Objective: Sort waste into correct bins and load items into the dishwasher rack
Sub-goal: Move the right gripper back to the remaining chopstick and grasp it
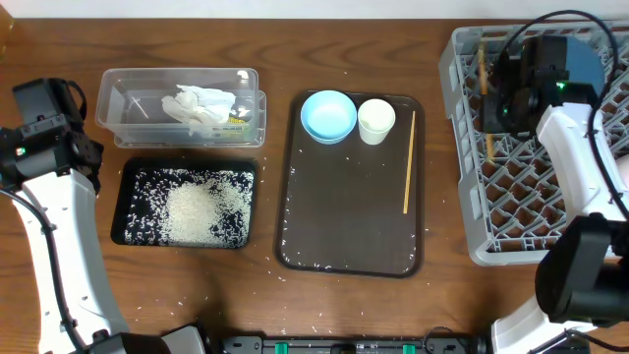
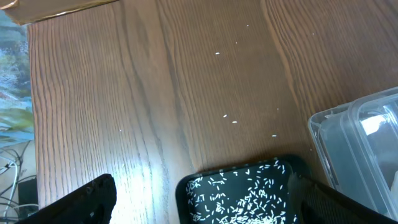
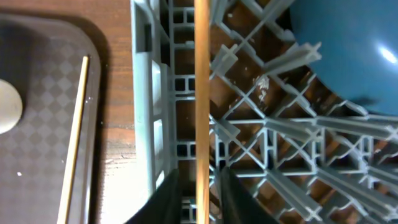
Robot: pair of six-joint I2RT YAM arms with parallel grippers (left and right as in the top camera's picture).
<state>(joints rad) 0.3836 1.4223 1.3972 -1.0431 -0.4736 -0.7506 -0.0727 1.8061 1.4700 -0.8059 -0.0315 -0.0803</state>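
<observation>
The grey dishwasher rack (image 1: 472,211) stands at the right and holds the dark-blue dish (image 1: 588,61) in its back corner. My right gripper (image 1: 498,98) hovers over the rack's left side. In the right wrist view its fingers (image 3: 202,190) sit either side of a wooden chopstick (image 3: 202,81) with small gaps, the chopstick lying along the rack (image 3: 273,149). The second chopstick (image 1: 408,162), the light-blue bowl (image 1: 328,116) and the cream cup (image 1: 376,121) are on the brown tray. My left gripper (image 2: 199,205) is open and empty above the black tray's (image 2: 186,186) corner. The pink cup is not clearly visible.
The clear tub (image 1: 123,98) at back left holds the white napkin (image 1: 201,105) and the yellow-green wrapper (image 1: 236,120). The black tray (image 1: 126,197) holds rice (image 1: 201,211). Stray grains lie on the brown serving tray (image 1: 344,226) and on the table.
</observation>
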